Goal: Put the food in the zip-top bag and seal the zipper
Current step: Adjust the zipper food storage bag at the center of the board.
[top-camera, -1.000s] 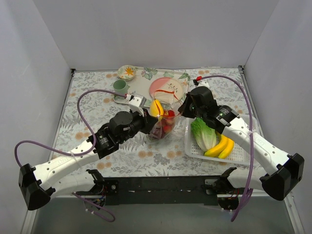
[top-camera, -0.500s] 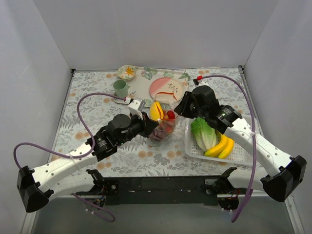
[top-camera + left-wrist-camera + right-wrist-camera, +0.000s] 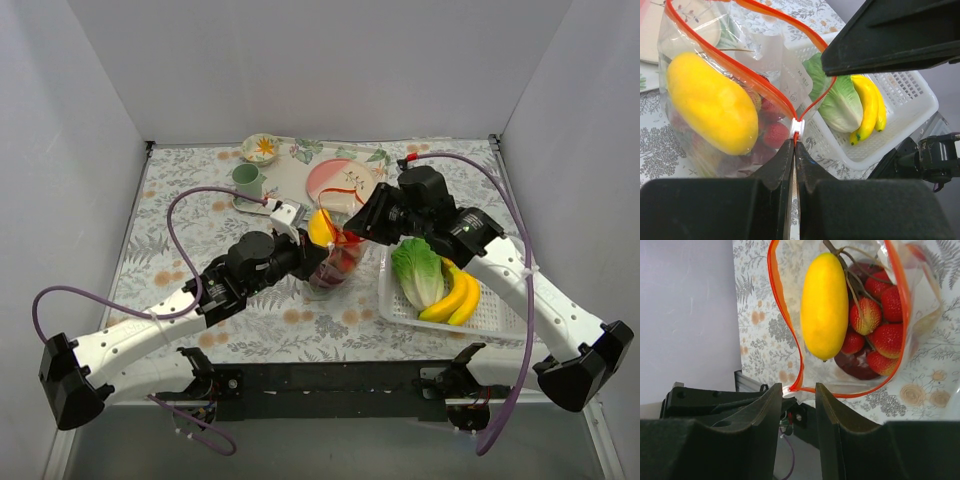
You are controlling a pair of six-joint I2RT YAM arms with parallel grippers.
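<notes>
Pinching the zipper (image 3: 778, 302) at its white slider (image 3: 797, 126), our left fingers (image 3: 784, 157) are closed tight. The zip-top bag (image 3: 335, 262) stands on the counter (image 3: 180, 215) between our arms, mouth gaping, with the yellow fruit (image 3: 824, 305) and red fruits (image 3: 887, 337) inside. Our right fingers (image 3: 776, 396) sit slightly apart at its rim; we cannot tell whether they grip it.

The zip-top bag (image 3: 767, 52) is clear, glossy, crinkled plastic. The yellow fruit (image 3: 710, 102) inside it looks smooth and waxy. Beside the bag, the basket (image 3: 900, 100) is matt white plastic.
</notes>
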